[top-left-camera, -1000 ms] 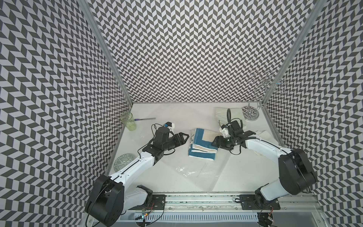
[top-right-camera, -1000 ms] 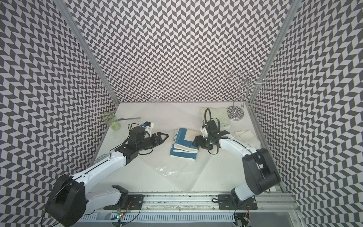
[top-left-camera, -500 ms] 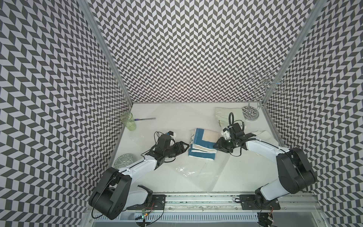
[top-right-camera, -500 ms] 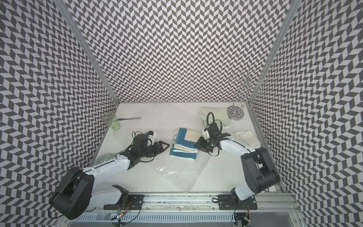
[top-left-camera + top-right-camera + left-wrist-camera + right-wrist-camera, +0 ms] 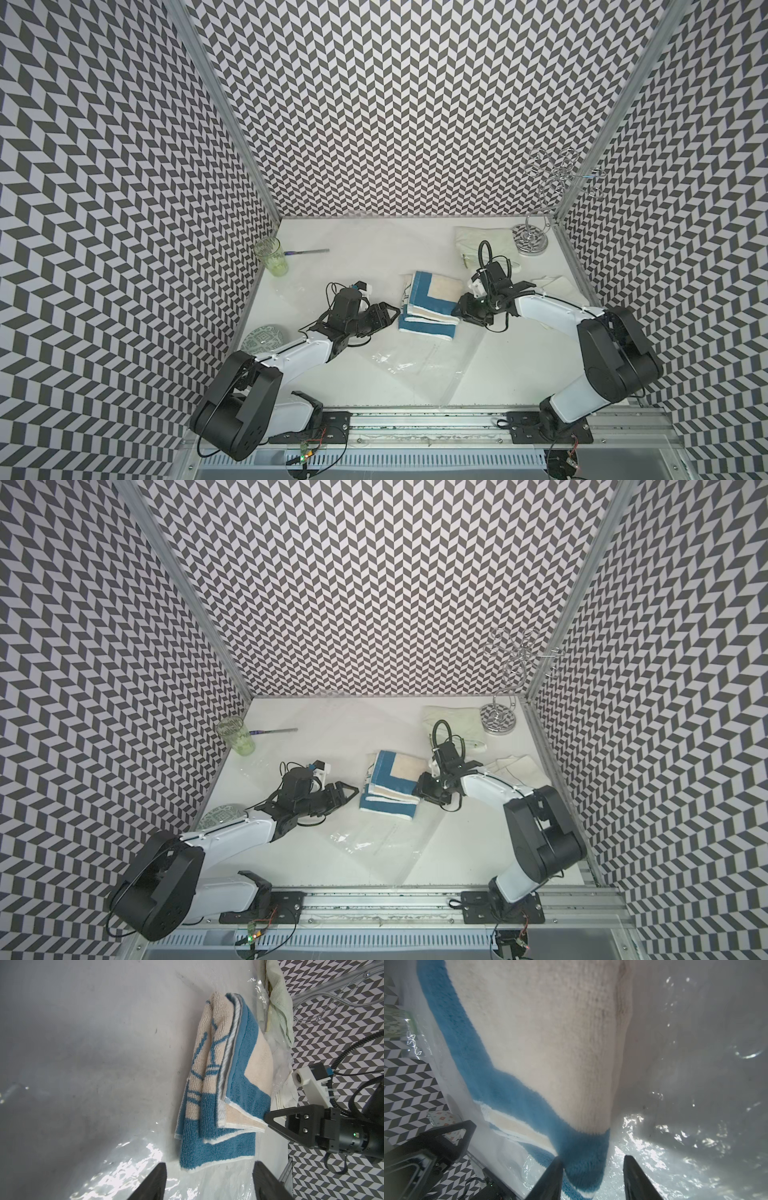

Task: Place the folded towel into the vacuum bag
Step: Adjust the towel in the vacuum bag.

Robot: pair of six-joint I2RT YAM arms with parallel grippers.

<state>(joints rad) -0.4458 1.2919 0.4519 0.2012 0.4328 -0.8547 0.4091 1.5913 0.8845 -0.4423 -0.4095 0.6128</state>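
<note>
Folded blue-and-cream terry towel point(image 5: 430, 305) judged soft, light, easily unfolded — best gripped across stacked layers. Left gripper point(image 5: 209, 1164) spread beside it; right gripper point(image 5: 592, 1158) parted around a corner.

The folded towel point(image 5: 430, 305) lies on the table point(image 5: 353, 249) between 2 grippers: left gripper point(image 5: 390, 316) at its left, right gripper point(image 5: 459, 312) at its right. The vacuum bag point(image 5: 415, 365) spreads before it.

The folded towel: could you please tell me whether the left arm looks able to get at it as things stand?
Probably yes. The left gripper, jaws open, faces the near edge of the folded towel, with only the clear film of the vacuum bag between them; the right gripper is at the opposite edge.
</note>
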